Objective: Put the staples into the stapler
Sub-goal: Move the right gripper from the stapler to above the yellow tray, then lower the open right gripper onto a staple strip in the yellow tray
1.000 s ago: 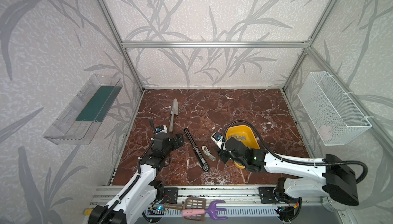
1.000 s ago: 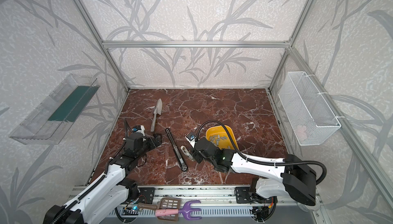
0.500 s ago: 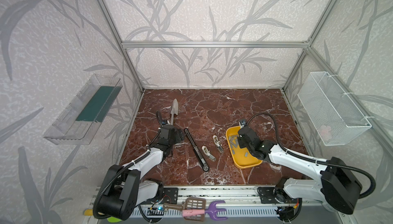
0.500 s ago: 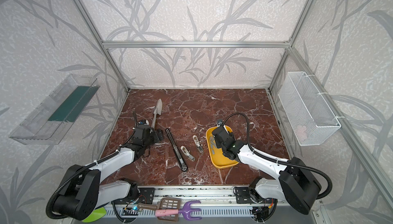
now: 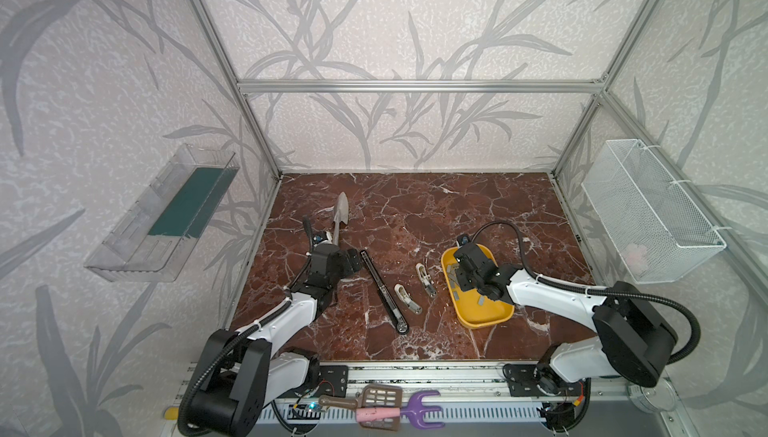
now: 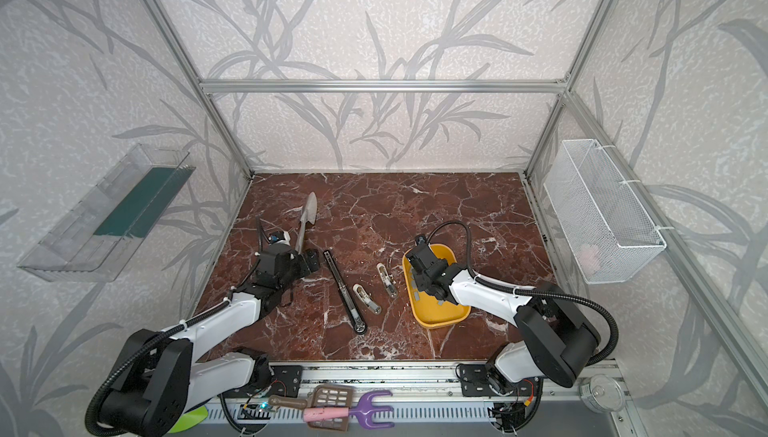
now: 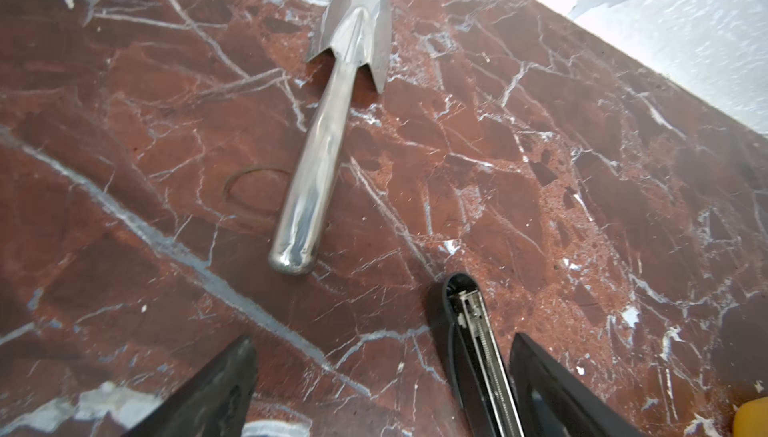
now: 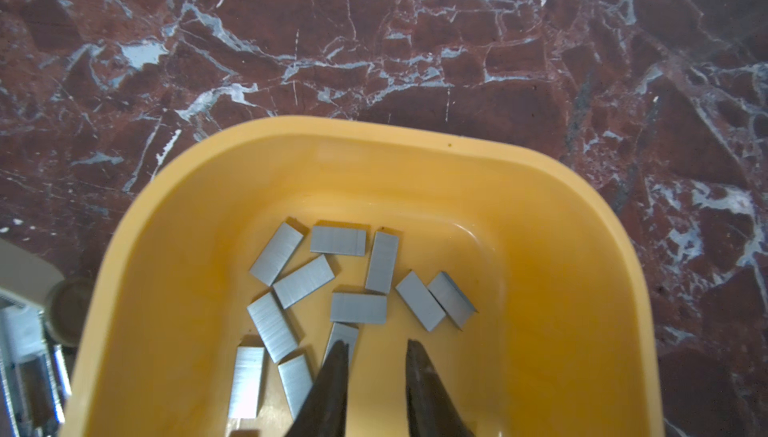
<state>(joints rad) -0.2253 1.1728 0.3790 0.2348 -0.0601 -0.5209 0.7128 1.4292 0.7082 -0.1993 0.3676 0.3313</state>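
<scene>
Staples (image 8: pixel 359 308) lie distinct only in right-wrist view — right gripper (image 8: pixel 376 343) slightly parted, empty; left gripper (image 7: pixel 381 337) wide, empty.

From my seat, the table (image 5: pixel 415 206) reads as red-brown marble shot through with white veins. The tray (image 5: pixel 488 315) is mustard yellow. The staples (image 8: pixel 359 308) are flat matte grey with fine lines across them. The stapler (image 5: pixel 382 289) is black with a silvery inner rail. The trowel (image 5: pixel 341 210) is bright mirror silver. The wall (image 5: pixel 415 19) is pale with grey leaf sprays. The wire basket (image 5: pixel 648 206) is white, and what shows through the mesh looks pinkish, I think.
</scene>
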